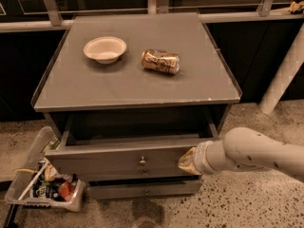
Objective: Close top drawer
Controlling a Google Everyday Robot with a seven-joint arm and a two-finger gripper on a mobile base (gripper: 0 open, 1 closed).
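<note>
The top drawer (109, 160) is a wide shallow grey drawer with a small round metal knob (142, 161) at its centre. It stands pulled out from under the cabinet top, with its dark inside showing. My gripper (186, 160) is at the end of a white arm that comes in from the right. It sits against the right end of the drawer's front panel. A lower grey drawer front (142, 190) shows beneath.
On the grey cabinet top (137, 87) lie a white bowl (105, 49) and a brown can on its side (160, 61). A clear bin of snack packets (42, 188) stands on the floor at the left. A white pole (284, 70) leans at the right.
</note>
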